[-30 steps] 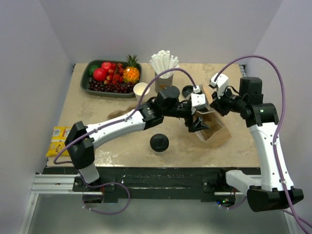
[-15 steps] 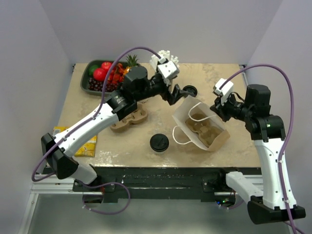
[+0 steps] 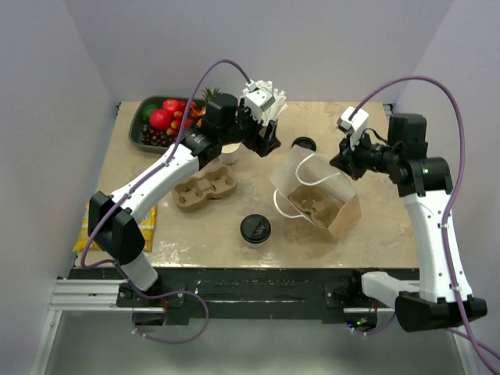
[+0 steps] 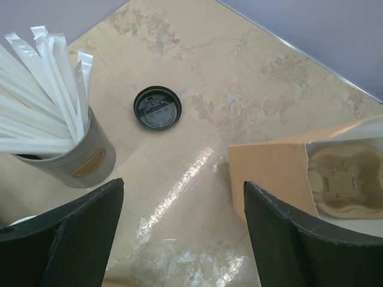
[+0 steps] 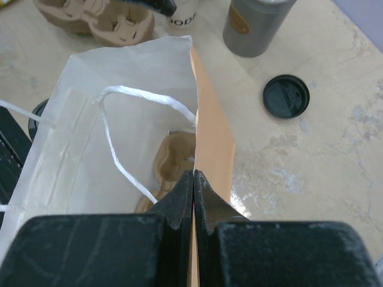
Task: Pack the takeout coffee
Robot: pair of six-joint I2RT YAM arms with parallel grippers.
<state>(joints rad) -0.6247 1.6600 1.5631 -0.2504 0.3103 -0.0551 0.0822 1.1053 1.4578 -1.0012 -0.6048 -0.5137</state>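
Note:
The takeout coffee, a white cup with a black lid, stands alone near the table's front edge. My left gripper is open and empty, hovering at the back beside the grey cup of straws; in the left wrist view only bare table lies between its fingers. My right gripper is shut on the upper edge of the brown paper bag and holds it open. In the right wrist view the gripper pinches the bag wall. A pulp carrier lies inside the bag.
A second pulp carrier lies left of centre. A loose black lid lies behind the bag, beside the grey cup of straws. An open white cup is partly under my left arm. A fruit tray sits back left.
My left gripper has pulled out of the bag and swung back-left to the straw cup. The right gripper has lifted the bag's edge, so the bag stands more upright.

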